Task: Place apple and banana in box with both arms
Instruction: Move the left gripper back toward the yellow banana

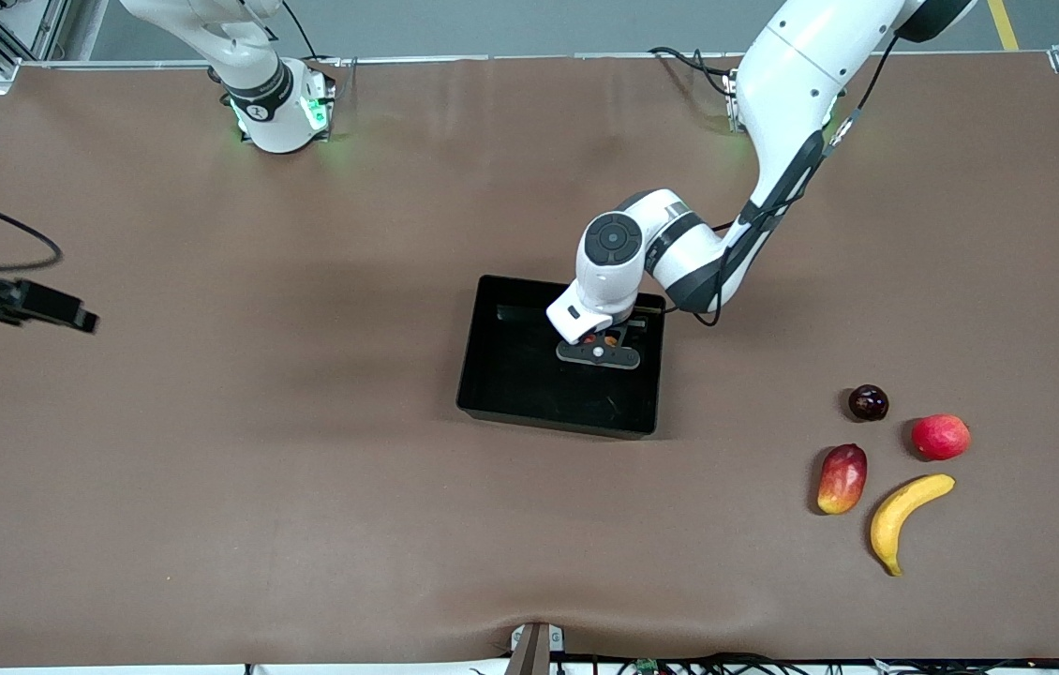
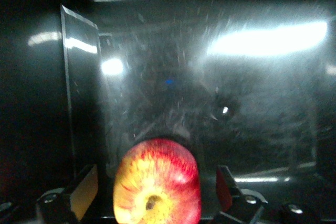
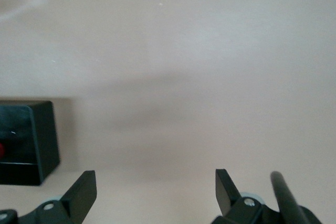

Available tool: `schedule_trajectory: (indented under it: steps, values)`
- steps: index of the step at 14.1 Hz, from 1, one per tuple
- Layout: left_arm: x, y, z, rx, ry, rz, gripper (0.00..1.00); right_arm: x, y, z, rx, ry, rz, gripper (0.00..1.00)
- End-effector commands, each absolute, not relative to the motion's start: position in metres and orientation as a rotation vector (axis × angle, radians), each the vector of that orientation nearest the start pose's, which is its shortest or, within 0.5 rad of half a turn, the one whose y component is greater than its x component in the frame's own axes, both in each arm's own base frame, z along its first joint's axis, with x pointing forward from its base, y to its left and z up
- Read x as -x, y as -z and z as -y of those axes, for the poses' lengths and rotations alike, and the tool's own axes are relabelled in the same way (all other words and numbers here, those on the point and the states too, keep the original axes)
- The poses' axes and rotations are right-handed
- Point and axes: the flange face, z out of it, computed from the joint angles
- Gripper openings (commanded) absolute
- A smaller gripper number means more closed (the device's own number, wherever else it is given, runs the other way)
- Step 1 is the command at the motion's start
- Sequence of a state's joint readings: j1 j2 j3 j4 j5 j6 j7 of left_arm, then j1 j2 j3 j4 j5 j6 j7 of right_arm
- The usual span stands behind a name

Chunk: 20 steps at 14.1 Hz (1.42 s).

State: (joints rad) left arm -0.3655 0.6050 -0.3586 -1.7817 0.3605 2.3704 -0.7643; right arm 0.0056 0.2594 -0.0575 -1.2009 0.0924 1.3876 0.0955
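Observation:
The apple, red with yellow patches and a stem dimple, lies in the black box between the fingers of my left gripper. There is a gap on each side of it, so the gripper is open. In the front view my left gripper is low inside the box, at the side toward the left arm. The banana lies on the table toward the left arm's end, nearer the front camera than the box. My right gripper is open and empty above bare table at the right arm's end.
Beside the banana lie a red-yellow mango-like fruit, a red-pink round fruit and a small dark round fruit. The right wrist view shows a corner of the box. The brown table spreads wide around the box.

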Motion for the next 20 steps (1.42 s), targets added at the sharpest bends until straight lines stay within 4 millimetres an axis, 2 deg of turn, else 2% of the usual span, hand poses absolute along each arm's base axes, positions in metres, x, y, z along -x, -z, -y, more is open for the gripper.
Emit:
schedule_trajectory:
  steps: [1, 4, 6, 8, 10, 12, 14, 17, 20]
  values:
    - [-0.524, -0.307, 0.414, 3.092, 0.182, -0.170, 1.00, -0.576, -0.643, 0.020, 3.113, -0.127, -0.185, 1.00]
    - [-0.548, -0.372, 0.406, 3.040, 0.164, -0.090, 1.00, -0.547, -0.645, 0.023, 3.132, -0.120, -0.168, 1.00]
    - [-0.575, -0.402, 0.375, 3.018, 0.142, -0.109, 1.00, -0.541, -0.642, 0.026, 3.161, -0.126, -0.135, 1.00]
    - [-0.595, -0.420, 0.334, 3.017, 0.119, -0.168, 1.00, -0.532, -0.637, 0.029, 3.156, -0.180, -0.048, 1.00]
    - [-0.618, -0.425, 0.288, 3.009, 0.097, -0.316, 1.00, -0.532, -0.637, 0.037, 3.138, -0.172, -0.057, 1.00]
    - [-0.636, -0.429, 0.252, 3.009, 0.089, -0.391, 1.00, -0.535, -0.660, 0.036, 3.147, -0.076, -0.036, 1.00]
    - [-0.655, -0.422, 0.206, 2.994, 0.069, -0.478, 1.00, -0.534, -0.677, 0.034, 3.146, -0.022, -0.038, 1.00]
    - [-0.683, -0.401, 0.136, 2.980, 0.079, -0.637, 1.00, -0.533, -0.680, 0.011, 3.153, -0.025, 0.016, 1.00]
    - [-0.710, -0.374, 0.074, 2.959, 0.123, -0.799, 1.00, -0.533, -0.677, 0.025, 3.143, -0.041, -0.025, 1.00]
